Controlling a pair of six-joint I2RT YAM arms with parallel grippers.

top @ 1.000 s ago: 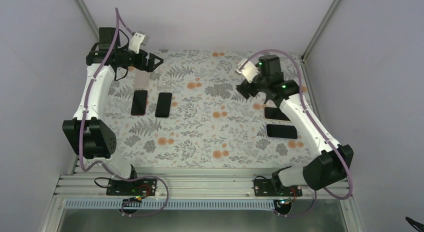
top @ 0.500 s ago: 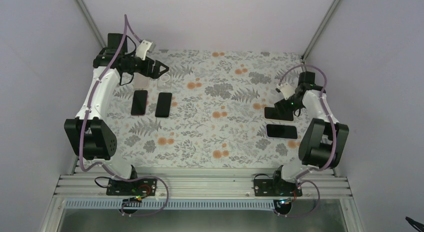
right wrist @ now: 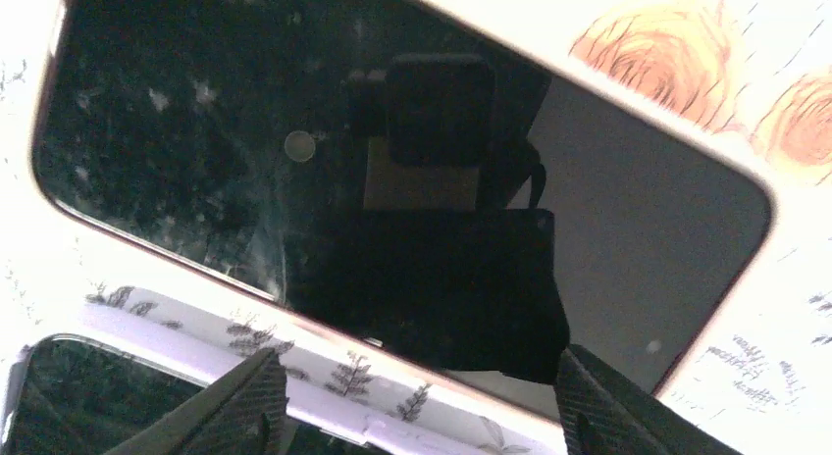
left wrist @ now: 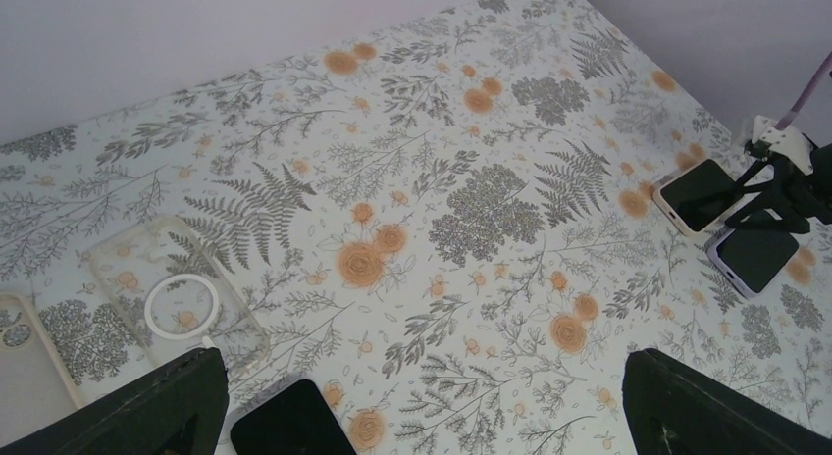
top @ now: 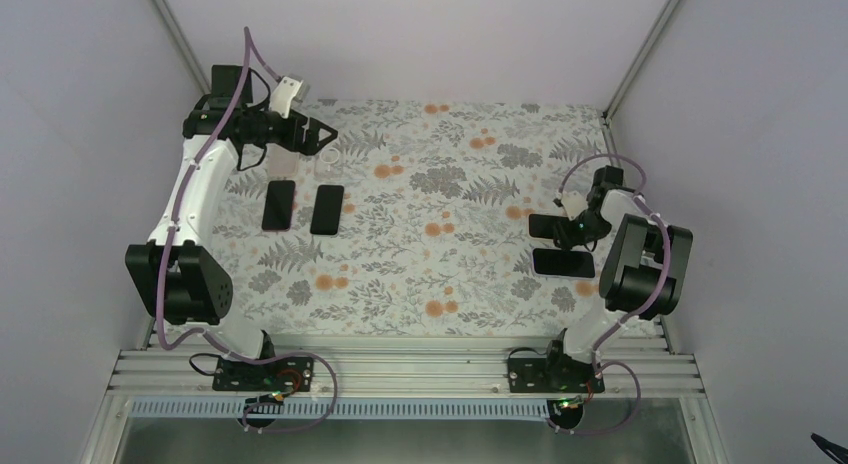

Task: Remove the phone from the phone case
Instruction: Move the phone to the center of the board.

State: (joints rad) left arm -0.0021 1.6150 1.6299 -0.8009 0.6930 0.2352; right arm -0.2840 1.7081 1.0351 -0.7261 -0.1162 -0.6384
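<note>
A phone [right wrist: 392, 180] with a dark screen sits in a pale pink-rimmed phone case [right wrist: 687, 328] and fills the right wrist view. In the top view this phone [top: 548, 225] lies at the right of the table. My right gripper [right wrist: 422, 401] hangs low over its near long edge, jaws apart, one finger [right wrist: 245, 406] on each side, gripping nothing. From above, the right gripper [top: 572, 227] is at the phone's right end. My left gripper [top: 322, 136] hovers wide open at the back left, holding nothing, its fingertips [left wrist: 147, 416] at the bottom corners of its wrist view.
A second phone [top: 563, 263] in a lavender case lies just nearer than the first. At the left lie two dark phones [top: 279, 204] [top: 327, 209], a clear case with a ring [left wrist: 177, 303] and another empty case [left wrist: 25, 362]. The walls stand close on both sides.
My right arm has swung from the back centre down to the phones at the right and folded up, and its jaws have narrowed. The left gripper shifted slightly right and stayed open.
</note>
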